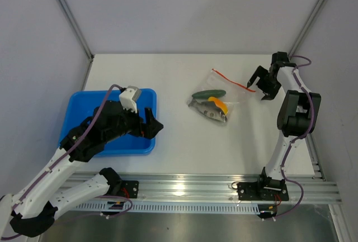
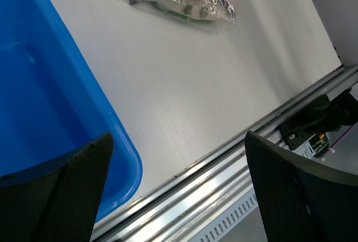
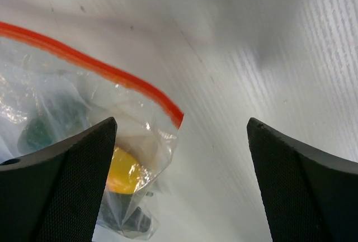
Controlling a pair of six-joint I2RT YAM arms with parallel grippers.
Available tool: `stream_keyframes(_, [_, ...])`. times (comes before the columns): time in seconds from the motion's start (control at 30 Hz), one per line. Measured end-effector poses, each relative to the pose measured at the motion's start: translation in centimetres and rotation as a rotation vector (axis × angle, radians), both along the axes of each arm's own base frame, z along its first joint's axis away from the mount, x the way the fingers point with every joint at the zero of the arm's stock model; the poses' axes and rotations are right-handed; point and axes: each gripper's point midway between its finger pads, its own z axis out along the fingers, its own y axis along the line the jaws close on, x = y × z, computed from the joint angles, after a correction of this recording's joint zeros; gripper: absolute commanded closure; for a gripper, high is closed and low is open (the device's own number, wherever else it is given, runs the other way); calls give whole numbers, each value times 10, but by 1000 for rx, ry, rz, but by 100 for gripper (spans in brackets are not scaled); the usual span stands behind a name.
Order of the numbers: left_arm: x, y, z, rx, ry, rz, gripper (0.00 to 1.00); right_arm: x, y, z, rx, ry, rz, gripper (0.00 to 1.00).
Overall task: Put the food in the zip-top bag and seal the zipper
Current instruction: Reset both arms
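Observation:
The clear zip-top bag (image 1: 215,99) lies on the white table at centre right. Inside it are a yellow-orange piece (image 1: 220,105) and a dark green piece (image 1: 208,93). Its orange-red zipper (image 1: 232,79) runs along the far right edge. My right gripper (image 1: 259,88) is open and empty, just right of the zipper's end. In the right wrist view the zipper (image 3: 84,63), the bag (image 3: 84,124) and the yellow piece (image 3: 126,172) show beside the left finger. My left gripper (image 1: 152,126) is open and empty over the blue tray's right edge. The left wrist view shows the bag (image 2: 184,1) far off.
The blue tray (image 1: 78,110) sits at the left under my left arm; its wall also shows in the left wrist view (image 2: 67,119). An aluminium rail (image 1: 184,186) runs along the table's near edge. Grey walls stand behind and at the sides.

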Motion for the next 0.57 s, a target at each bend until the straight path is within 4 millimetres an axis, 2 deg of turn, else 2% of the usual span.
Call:
stream_keyframes(0.13, [-4, -6, -5, -41, 33, -7, 0, -12, 18, 21, -43, -19, 45, 1])
stream_keyframes(0.23, [-8, -11, -11, -91, 55, -7, 1, -36, 47, 49, -96, -54, 108, 1])
stream_keyframes(0.37, [-16, -13, -24, -152, 101, 0, 0, -90, 112, 93, -146, -148, 259, 1])
stream_keyframes(0.43, [-22, -13, -30, -180, 124, -1, 0, -126, 140, 110, -149, -197, 330, 1])
stream_keyframes(0.5, [-27, -13, -30, -211, 128, -3, 0, -159, 156, 122, -138, -243, 368, 0])
stream_keyframes(0.57, [-33, -10, -30, -247, 120, -5, 1, -191, 161, 127, -125, -282, 383, 1])
